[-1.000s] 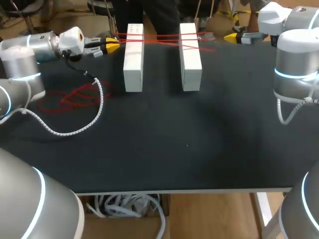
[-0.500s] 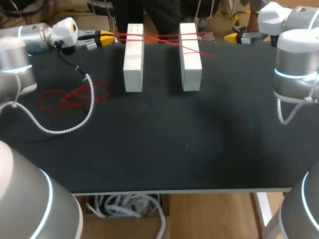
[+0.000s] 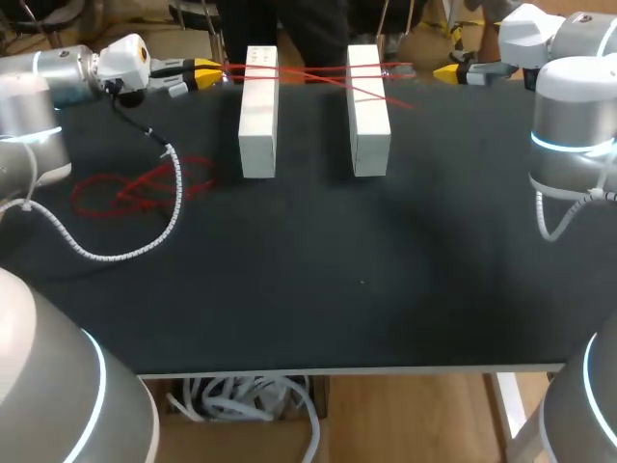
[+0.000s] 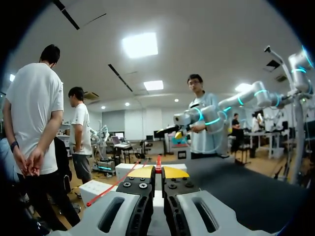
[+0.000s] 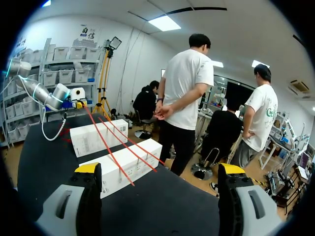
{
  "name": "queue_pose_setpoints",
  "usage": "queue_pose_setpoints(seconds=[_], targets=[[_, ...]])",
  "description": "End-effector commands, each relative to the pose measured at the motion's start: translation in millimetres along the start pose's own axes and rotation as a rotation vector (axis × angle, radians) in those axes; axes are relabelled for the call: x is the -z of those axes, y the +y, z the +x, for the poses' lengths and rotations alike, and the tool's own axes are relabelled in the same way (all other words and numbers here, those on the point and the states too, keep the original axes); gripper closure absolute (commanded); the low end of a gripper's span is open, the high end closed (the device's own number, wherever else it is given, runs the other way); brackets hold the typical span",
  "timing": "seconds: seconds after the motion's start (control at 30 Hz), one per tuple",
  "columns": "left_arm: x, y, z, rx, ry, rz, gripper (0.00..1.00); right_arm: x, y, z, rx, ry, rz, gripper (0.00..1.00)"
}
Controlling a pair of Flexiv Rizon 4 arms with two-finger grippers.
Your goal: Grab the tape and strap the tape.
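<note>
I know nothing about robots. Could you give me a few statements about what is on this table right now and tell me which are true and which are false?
1. The left tool is shut on the red tape. True.
2. The right tool grips the tape too. False: its fingers stand wide open, apart from the tape, with nothing between them.
3. Two white boxes lie side by side with a gap between them. True.
4. The tape runs underneath the boxes. False: its strands cross over their tops.
5. A loose red tangle lies on the table on the left arm's side. True.
</note>
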State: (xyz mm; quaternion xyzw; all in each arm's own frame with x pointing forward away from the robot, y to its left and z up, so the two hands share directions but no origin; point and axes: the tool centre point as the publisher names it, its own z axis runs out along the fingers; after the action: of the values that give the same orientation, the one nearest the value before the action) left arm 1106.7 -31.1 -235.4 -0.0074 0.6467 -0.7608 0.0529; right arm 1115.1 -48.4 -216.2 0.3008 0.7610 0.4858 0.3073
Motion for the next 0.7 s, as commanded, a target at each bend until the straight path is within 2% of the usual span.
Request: queue_pose_setpoints(seconds=[0.03, 0.17, 0.27, 0.5, 0.7], targets=[[-7, -0.2, 3.2, -0.014, 0.000, 0.090, 1.00, 1, 0, 0, 0.000, 0.002, -0.002, 0.00], [-18, -10.4, 4.4, 0.017, 0.055, 0.201, 1.00, 1, 0, 0, 0.000, 0.002, -0.002, 0.00], [-26, -22.7, 6.0, 0.039, 0.085, 0.229, 1.00, 1, 0, 0, 0.000, 0.002, -0.002, 0.00], [-37, -55.6, 12.0, 0.067, 0.098, 0.242, 1.00, 1, 0, 0, 0.000, 0.002, -0.002, 0.00], [-46, -75.7, 17.2, 0.104, 0.105, 0.248, 1.00, 1, 0, 0, 0.000, 0.002, -0.002, 0.00]])
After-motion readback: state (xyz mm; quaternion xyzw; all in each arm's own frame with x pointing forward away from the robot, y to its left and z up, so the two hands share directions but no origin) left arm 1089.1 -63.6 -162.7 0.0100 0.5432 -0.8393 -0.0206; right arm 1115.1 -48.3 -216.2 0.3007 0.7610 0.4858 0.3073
